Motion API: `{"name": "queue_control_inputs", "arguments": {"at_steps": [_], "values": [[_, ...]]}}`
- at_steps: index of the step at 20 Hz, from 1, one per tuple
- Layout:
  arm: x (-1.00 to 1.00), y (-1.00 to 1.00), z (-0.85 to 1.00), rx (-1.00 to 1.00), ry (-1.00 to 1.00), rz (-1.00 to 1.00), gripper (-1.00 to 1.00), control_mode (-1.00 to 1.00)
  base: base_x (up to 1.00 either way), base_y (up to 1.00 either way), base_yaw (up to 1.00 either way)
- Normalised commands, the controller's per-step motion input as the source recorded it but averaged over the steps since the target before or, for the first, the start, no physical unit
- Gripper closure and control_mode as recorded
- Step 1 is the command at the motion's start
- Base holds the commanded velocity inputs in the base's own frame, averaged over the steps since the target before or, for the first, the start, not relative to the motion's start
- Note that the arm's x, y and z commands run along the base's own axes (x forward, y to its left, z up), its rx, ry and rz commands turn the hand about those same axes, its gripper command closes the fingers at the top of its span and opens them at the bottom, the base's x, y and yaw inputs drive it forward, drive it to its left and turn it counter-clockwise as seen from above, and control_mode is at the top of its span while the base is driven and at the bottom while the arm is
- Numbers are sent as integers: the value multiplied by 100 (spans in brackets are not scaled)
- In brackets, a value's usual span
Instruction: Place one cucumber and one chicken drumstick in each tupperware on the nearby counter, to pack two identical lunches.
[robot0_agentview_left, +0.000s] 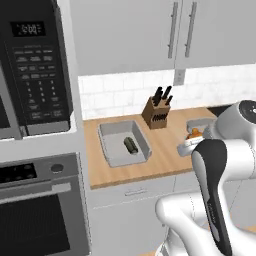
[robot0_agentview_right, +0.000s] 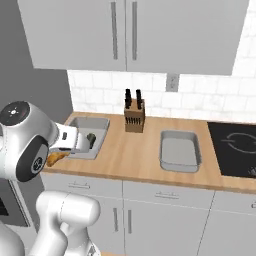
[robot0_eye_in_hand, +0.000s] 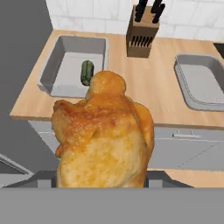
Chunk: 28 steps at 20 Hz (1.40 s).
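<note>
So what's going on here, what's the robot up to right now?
The gripper holds a chicken drumstick in the air near the front edge of the counter. The left tupperware already has a cucumber in it and no drumstick. The right tupperware looks empty. A knife block stands between them, by the wall.

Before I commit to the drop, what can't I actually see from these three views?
- Gripper fingertips: hand view, hidden behind the chicken drumstick.
- Right tupperware: left base view, mostly hidden behind the arm, contents unreadable there.
- Drumstick in the right base view: only an orange sliver past the wrist.
- Near floor of the left tupperware beside the cucumber: hand view, drumstick covers it.
</note>
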Motion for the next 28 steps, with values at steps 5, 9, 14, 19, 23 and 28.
{"name": "queue_control_inputs", "arguments": {"at_steps": [5,9,14,19,23,28], "values": [[0,0,0,0,0,0,100,100,44,-4,55],[0,0,0,0,0,0,100,100,29,3,27],[0,0,0,0,0,0,100,100,45,8,4],[0,0,0,0,0,0,100,100,58,9,0],[5,0,0,0,0,0,100,-100,25,0,0],[39,20,-18,0,-1,0,100,-100,0,0,0]]}}
